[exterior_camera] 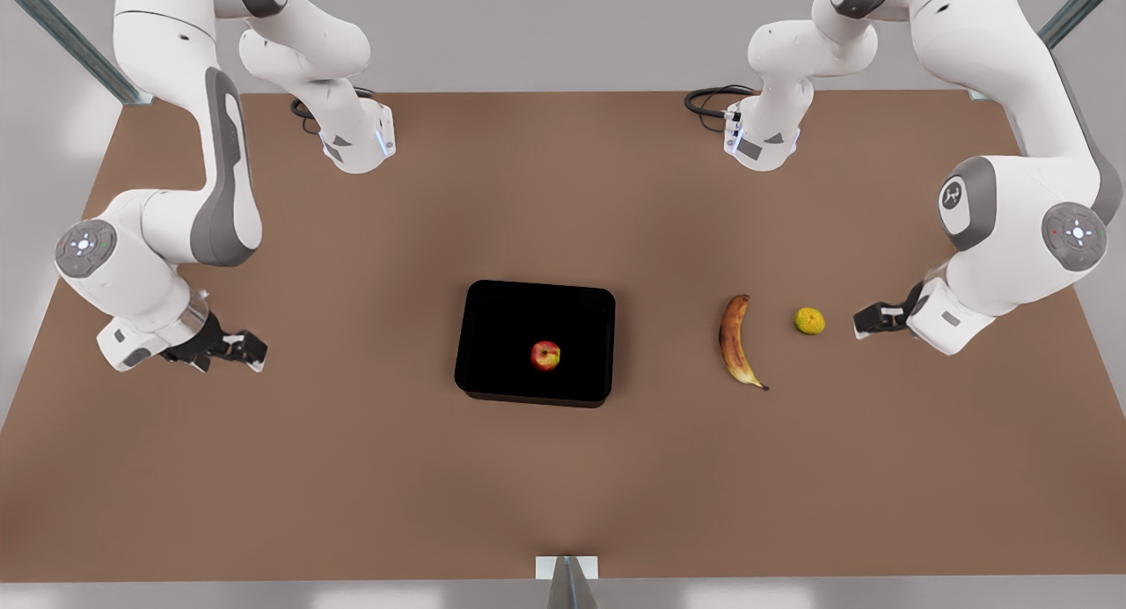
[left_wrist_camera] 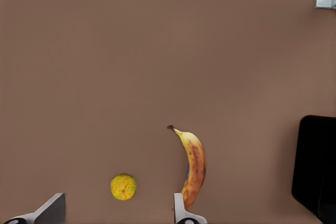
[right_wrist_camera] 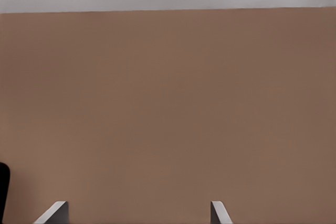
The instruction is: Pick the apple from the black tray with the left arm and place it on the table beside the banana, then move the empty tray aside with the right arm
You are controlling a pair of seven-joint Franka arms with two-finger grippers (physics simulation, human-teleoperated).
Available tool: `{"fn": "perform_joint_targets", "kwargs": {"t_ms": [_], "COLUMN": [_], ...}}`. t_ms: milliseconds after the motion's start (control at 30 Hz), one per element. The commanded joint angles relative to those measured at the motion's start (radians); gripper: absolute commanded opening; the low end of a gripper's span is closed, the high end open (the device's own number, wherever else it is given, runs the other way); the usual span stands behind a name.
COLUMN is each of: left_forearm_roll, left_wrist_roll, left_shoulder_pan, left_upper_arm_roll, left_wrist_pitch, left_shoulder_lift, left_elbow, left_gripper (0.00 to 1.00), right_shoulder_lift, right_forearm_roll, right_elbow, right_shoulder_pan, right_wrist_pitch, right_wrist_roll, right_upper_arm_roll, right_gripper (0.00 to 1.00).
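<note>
Nothing done yet: apple (exterior_camera: 545, 355) sits in the black tray (exterior_camera: 493, 301) mid-desk (exterior_camera: 352, 468), banana (exterior_camera: 735, 341) well apart toward the front view's right. Left pincer (exterior_camera: 869, 320) hovers beside a yellow-green fruit (exterior_camera: 809, 320), fingers apart, empty. Right pincer (exterior_camera: 244, 348) waits at the opposite side, fingers apart too.

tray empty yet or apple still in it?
Not empty. The apple sits inside the black tray, near its middle; neither gripper is close to it.
</note>
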Motion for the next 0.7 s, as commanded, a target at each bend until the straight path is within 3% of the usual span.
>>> {"fn": "perform_joint_targets", "kwargs": {"t_ms": [0,100,200,300,333,400,467,533,667], "left_forearm_roll": [0.001,-0.004,0.011,0.088,0.086,0.083,0.077,0.109,0.229], "left_wrist_roll": [0.026,-0.061,-0.462,-0.913,-1.02,-1.088,-1.1,-1.146,-1.218], "left_shoulder_pan": [-0.006,-0.159,-0.418,-0.645,-0.662,-0.665,-0.665,-0.669,-0.738], "left_upper_arm_roll": [0.0,-0.015,-0.022,-0.035,-0.035,-0.037,-0.034,-0.026,-0.025], "left_wrist_pitch": [0.029,0.002,0.029,0.17,0.254,0.265,0.295,0.364,0.37], "left_shoulder_lift": [-0.001,-0.001,0.014,0.149,0.223,0.425,0.465,0.57,0.623], "left_elbow": [-0.003,-0.018,0.034,0.034,0.083,0.336,0.348,0.465,0.476], "left_gripper": [1.0,1.0,1.0,1.0,1.0,1.0,1.0,1.0,1.0], "right_shoulder_lift": [0.069,0.075,0.046,0.037,0.044,0.044,0.044,0.044,0.044], "right_forearm_roll": [-0.04,-0.03,-0.032,-0.027,-0.027,-0.027,-0.026,-0.026,-0.026], "right_elbow": [0.037,0.06,0.196,0.199,0.196,0.194,0.196,0.196,0.196], "right_shoulder_pan": [0.002,-0.001,-0.001,0.002,0.002,0.004,0.002,0.001,0.001], "right_wrist_pitch": [0.057,0.049,-0.155,-0.172,-0.172,-0.195,-0.195,-0.195,-0.195], "right_wrist_roll": [-0.012,-0.008,-0.009,-0.008,-0.008,-0.005,-0.005,-0.005,-0.006], "right_upper_arm_roll": [0.0,0.0,-0.003,0.003,0.003,0.003,0.003,0.001,0.001], "right_gripper": [1.0,1.0,1.0,1.0,1.0,1.0,1.0,1.0,1.0]}}
